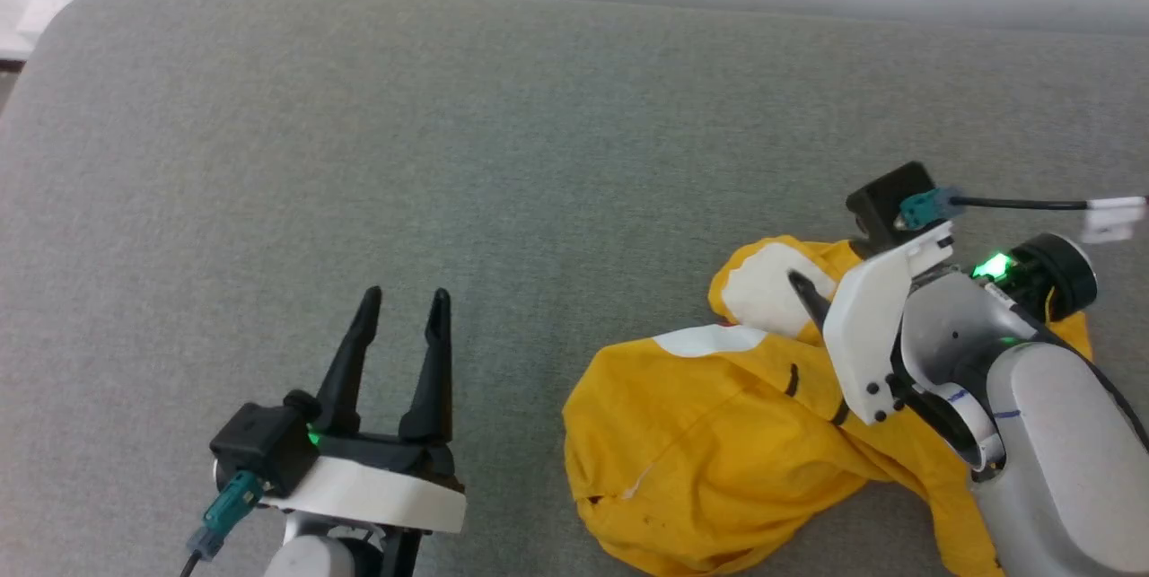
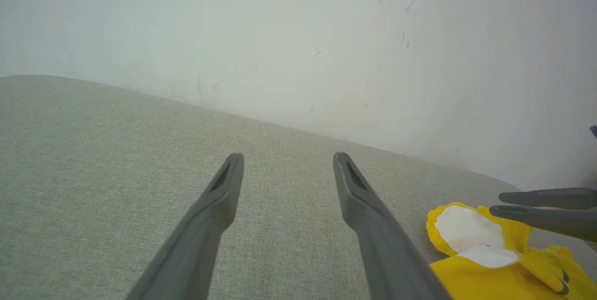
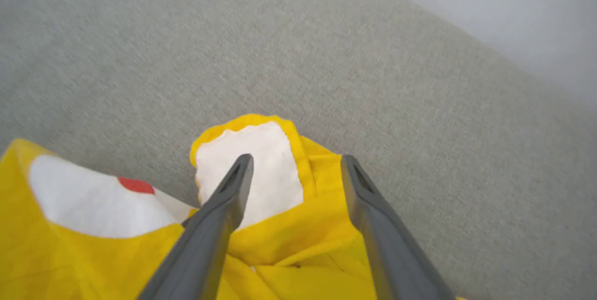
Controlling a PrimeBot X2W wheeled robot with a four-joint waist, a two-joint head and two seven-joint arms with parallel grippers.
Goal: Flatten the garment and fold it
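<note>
You're at flattening: the shirt [image 1: 718, 433] lies bunched at the near right of the grey cushion [image 1: 449, 110]. Your right gripper [image 3: 296, 160] stands spread over its far white patch [image 3: 275, 174], gripping nothing. The left gripper [image 1: 405, 292], open and empty, sits well apart. Next, likely pinch an edge and spread it.

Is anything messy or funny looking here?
Yes. The yellow garment lies scrunched in a lumpy heap on the grey cushion, not flat. One bit with a white patch pokes out under the open right pincer.
</note>
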